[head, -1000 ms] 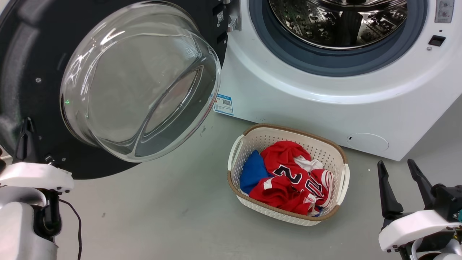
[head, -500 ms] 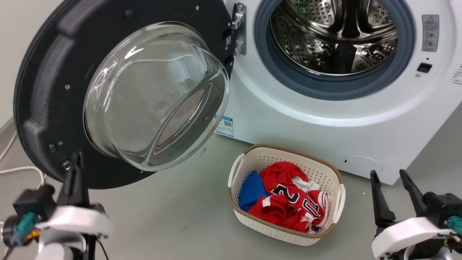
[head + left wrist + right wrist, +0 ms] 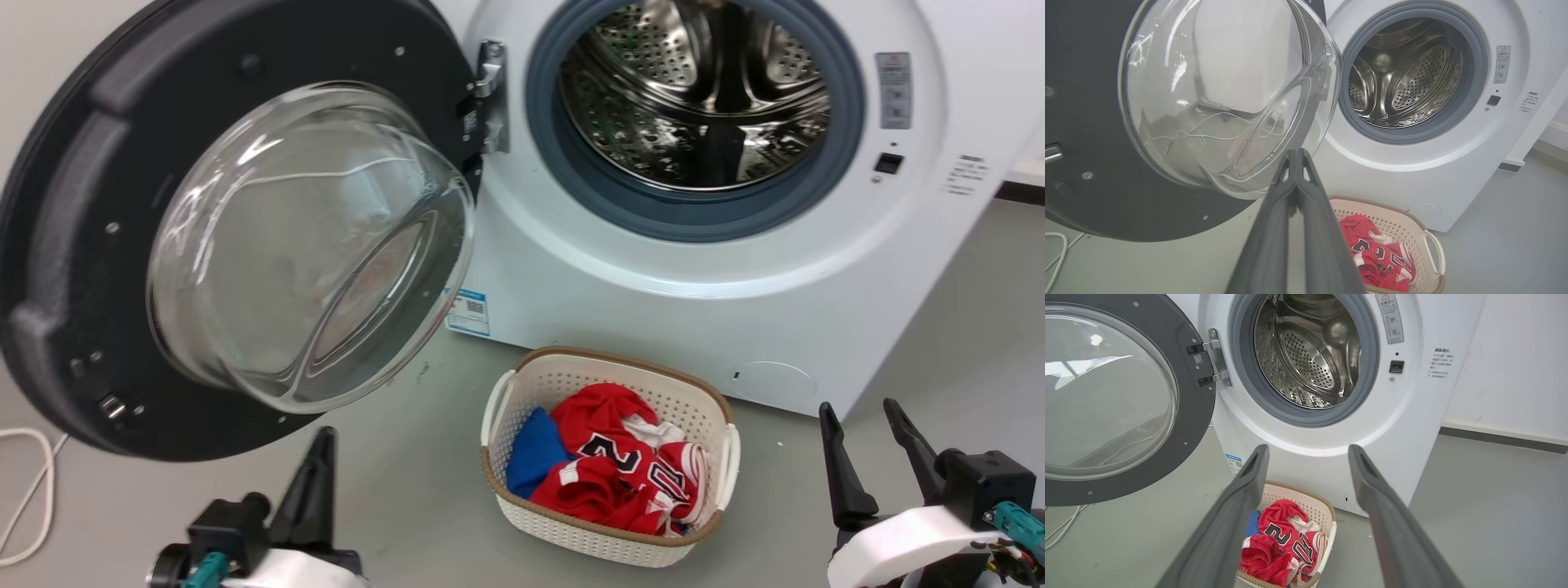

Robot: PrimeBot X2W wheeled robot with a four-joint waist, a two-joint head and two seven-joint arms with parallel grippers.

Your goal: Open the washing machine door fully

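Your door [image 3: 49,269]: swung wide. Your left gripper [image 3: 325,437]: jaws closed, empty, now off the door's rim, below it. Your right gripper [image 3: 857,408]: jaws apart, as before.

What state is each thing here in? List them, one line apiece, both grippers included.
door: swung wide open to the left, not held by either gripper
drum: uncovered, nothing seen inside
basket: upright on the floor, holding a red jersey and a blue cloth
left gripper: shut, holding nothing
right gripper: open, empty
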